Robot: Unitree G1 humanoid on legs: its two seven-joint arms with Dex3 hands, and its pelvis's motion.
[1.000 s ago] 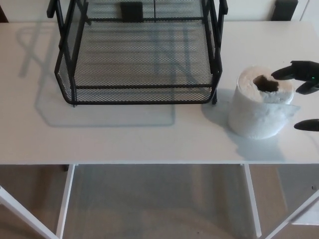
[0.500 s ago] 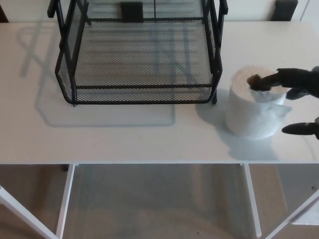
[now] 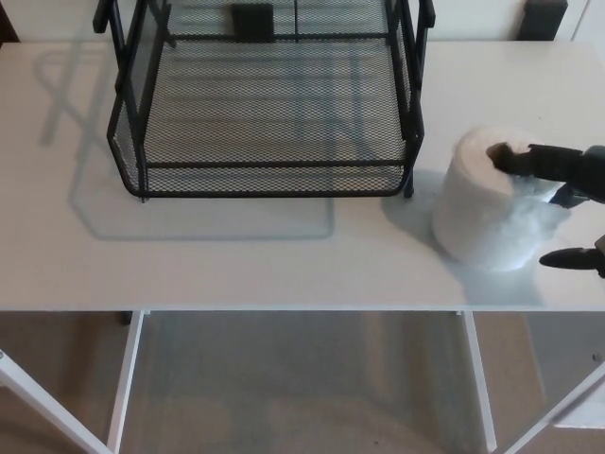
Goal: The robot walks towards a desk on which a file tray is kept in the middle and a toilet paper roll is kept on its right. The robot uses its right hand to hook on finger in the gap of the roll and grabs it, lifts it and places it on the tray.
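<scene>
Toilet paper roll (image 3: 482, 203) on table (image 3: 236, 260): right robot hand (image 3: 567, 194) finger in core, others spread, no clamp. I'd hook deeper, pinch wall, lift straight toward tray (image 3: 269, 180).

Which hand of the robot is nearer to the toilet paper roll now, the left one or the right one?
The right. The right hand is at the toilet paper roll, with one finger reaching into its centre hole. The left hand is not in view.

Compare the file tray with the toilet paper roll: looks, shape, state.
The file tray is black open wire mesh; the toilet paper roll is solid white paper. The tray is boxy and empty; the roll is round, with a finger of the right hand in its core. Both stand on the desk.
</scene>
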